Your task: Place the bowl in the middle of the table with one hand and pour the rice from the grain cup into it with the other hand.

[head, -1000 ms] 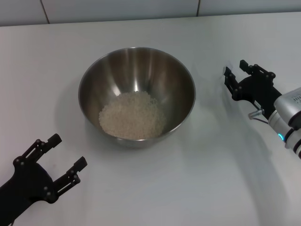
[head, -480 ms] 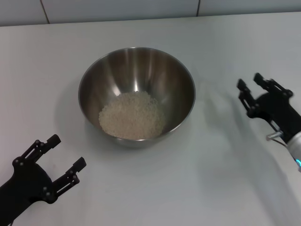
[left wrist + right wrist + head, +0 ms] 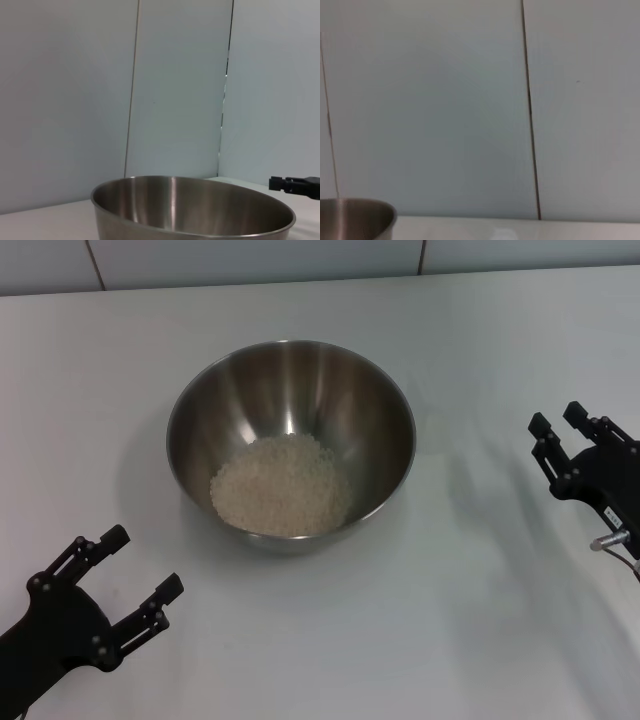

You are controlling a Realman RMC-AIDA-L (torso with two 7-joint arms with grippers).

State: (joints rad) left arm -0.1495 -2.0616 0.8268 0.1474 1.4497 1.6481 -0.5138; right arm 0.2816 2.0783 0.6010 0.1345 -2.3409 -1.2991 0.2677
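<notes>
Standing near the middle of the table (image 3: pixel 480 640), the bowl (image 3: pixel 291 390) held the rice (image 3: pixel 282 486) as a loose pale heap on its floor, lying slightly toward the near side; no grain cup showed in any view; the left gripper (image 3: pixel 125 578) hovered by the near left corner of the table, well apart from the bowl, its two fingers spread wide and holding nothing; the right gripper (image 3: pixel 556 431) sat at the right edge of the head view, apart from the bowl, its fingers parted with nothing between them; in the left wrist view the bowl's steel wall and thin rim filled the lower part, with a black fingertip of the right gripper beyond it; a white panelled wall (image 3: pixel 175 90) stood behind the table
</notes>
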